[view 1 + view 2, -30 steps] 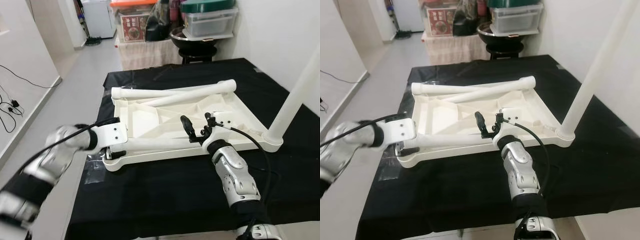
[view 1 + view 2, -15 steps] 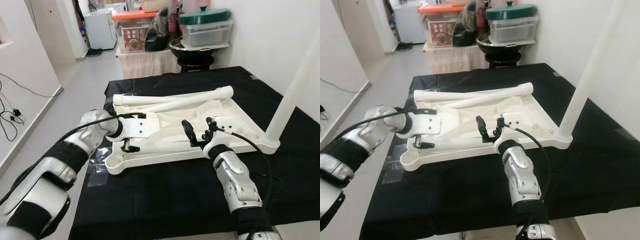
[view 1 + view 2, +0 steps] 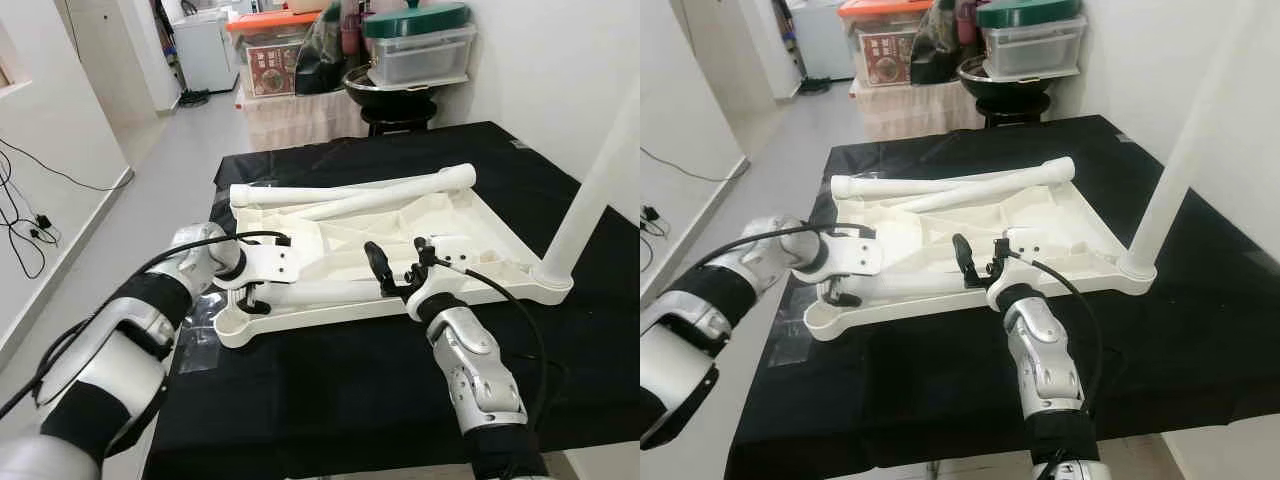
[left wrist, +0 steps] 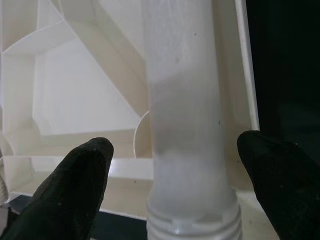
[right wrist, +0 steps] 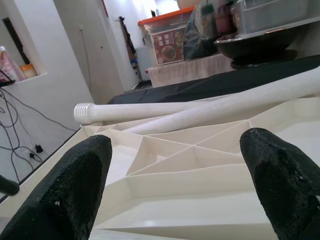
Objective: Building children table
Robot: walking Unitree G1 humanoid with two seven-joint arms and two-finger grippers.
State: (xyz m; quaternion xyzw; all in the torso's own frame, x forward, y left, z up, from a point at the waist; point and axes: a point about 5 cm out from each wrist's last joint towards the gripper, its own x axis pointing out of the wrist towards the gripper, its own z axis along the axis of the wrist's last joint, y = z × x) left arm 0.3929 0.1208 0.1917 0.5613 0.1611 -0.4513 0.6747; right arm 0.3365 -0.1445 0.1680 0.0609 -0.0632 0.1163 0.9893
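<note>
I see the white children's table top [image 3: 400, 235] lying upside down on the black tabletop [image 3: 330, 390], ribbed underside up. One leg [image 3: 595, 185] stands upright in its near right corner socket; two loose legs [image 3: 350, 195] lie along its far edge. My left claw [image 3: 255, 298] sits at the near left corner, its fingers [image 4: 75, 185] spread wide on either side of another leg [image 4: 187, 125] without touching it. My right claw [image 3: 400, 268] hovers over the near rim, fingers wide apart and holding nothing.
</note>
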